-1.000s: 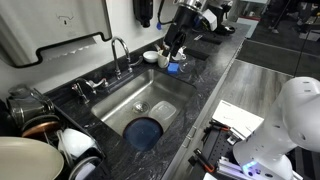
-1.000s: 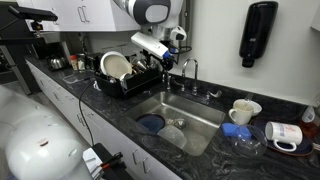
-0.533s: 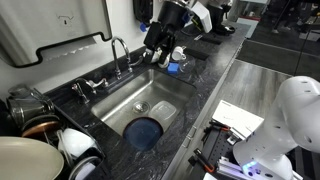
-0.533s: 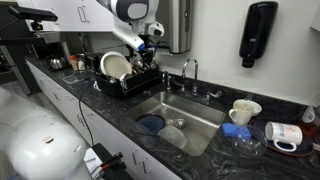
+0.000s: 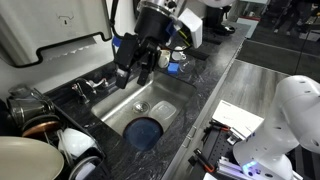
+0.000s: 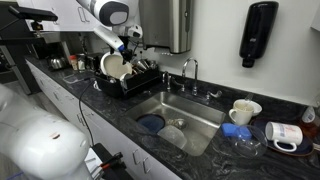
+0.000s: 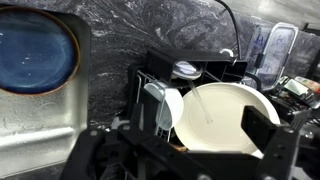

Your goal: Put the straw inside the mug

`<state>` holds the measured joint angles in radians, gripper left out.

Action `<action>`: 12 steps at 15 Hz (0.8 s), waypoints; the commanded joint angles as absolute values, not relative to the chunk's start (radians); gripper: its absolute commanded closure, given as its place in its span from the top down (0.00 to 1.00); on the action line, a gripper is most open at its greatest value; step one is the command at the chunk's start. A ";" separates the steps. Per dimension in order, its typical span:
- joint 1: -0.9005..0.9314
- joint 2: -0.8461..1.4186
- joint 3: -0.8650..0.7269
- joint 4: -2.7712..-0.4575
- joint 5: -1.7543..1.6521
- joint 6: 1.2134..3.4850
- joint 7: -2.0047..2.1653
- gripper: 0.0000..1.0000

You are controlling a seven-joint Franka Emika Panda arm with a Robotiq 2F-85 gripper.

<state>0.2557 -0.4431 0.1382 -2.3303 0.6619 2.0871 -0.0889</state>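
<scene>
Item: black two-finger gripper [image 5: 133, 76] [image 6: 124, 47] [image 7: 190, 152], its fingers spread apart with nothing between them, hanging above a black wire dish rack [image 6: 140, 80] [image 7: 150, 72] at one end of the counter. Rack contents: a large round white plate [image 6: 115, 67] [image 7: 225, 120], glossy and standing on edge, with smaller pale rounded dishes beside it. A thin pale line crosses the plate's face in the wrist view, but whether this is the straw cannot be told, and the straw cannot be picked out with certainty elsewhere. Countertop [image 6: 215, 150] [image 5: 205, 85] [image 7: 150, 30]: dark polished stone with grey marbling. Sink [image 5: 165, 95] [image 6: 195, 110] [image 7: 40, 135]: rectangular brushed steel basin holding a round deep-blue plate [image 5: 145, 131] [image 6: 150, 124] [image 7: 35, 50]. Faucet [image 5: 118, 50] [image 6: 188, 70]: curved chrome, behind the basin. White mug [image 6: 243, 108]: ceramic and rounded, on the counter past the sink, well apart from the gripper; a blue sponge [image 6: 237, 131] stands just beside it. Soap dispenser [image 6: 258, 33]: black, wall-mounted above the mug.
</scene>
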 commanded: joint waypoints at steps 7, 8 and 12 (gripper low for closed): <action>0.327 -0.402 0.298 -2.315 0.579 2.352 -0.067 1.00; 0.338 -0.396 0.303 -2.315 0.570 2.366 -0.068 1.00; 0.382 -0.354 0.310 -2.309 0.550 2.404 -0.086 1.00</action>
